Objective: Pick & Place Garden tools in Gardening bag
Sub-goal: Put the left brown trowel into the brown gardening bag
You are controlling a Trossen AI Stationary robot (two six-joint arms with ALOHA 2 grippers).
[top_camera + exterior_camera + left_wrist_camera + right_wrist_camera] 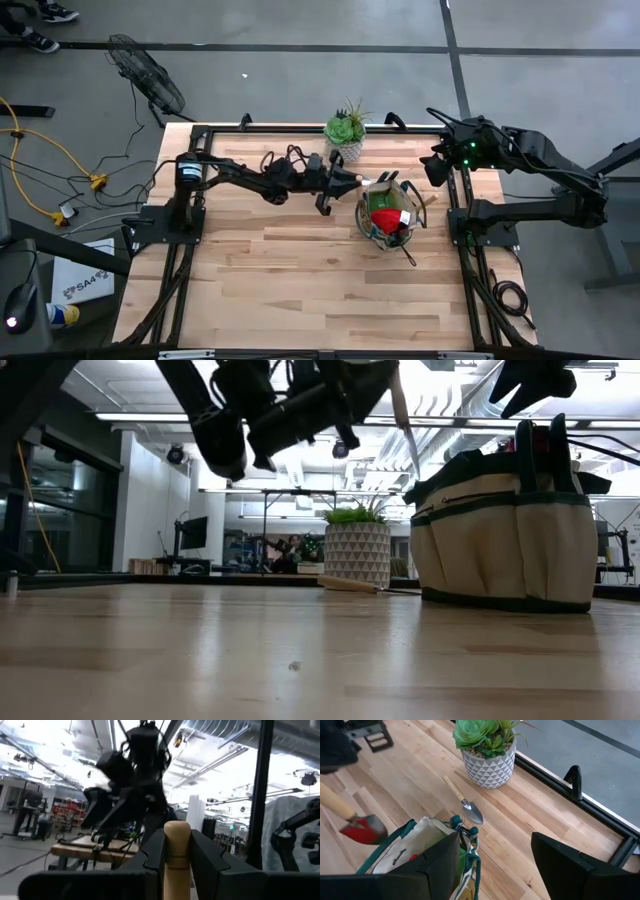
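Note:
The khaki gardening bag (390,212) (510,530) stands right of the table's centre with a red piece (386,218) and other tools inside. My left gripper (348,180) (365,385) hangs just left of the bag, shut on a wooden-handled tool with a metal head (367,829). A small metal trowel (466,806) (350,584) lies flat on the table between the bag and the plant pot. My right gripper (437,170) (495,865) waits open above the bag's far right side with nothing between its fingers. My left gripper pinches the tool's wooden handle near its rounded free end (177,845) between its two fingers, and that end stands out past them. The tool (405,415) is clear of the table and slopes down from the gripper, its metal head by the bag's left rim.
A green succulent in a white patterned pot (345,135) (487,755) stands at the table's far edge, behind the bag. Black frame rails (300,128) run along the table's edges. The near half of the wooden table (300,290) is bare.

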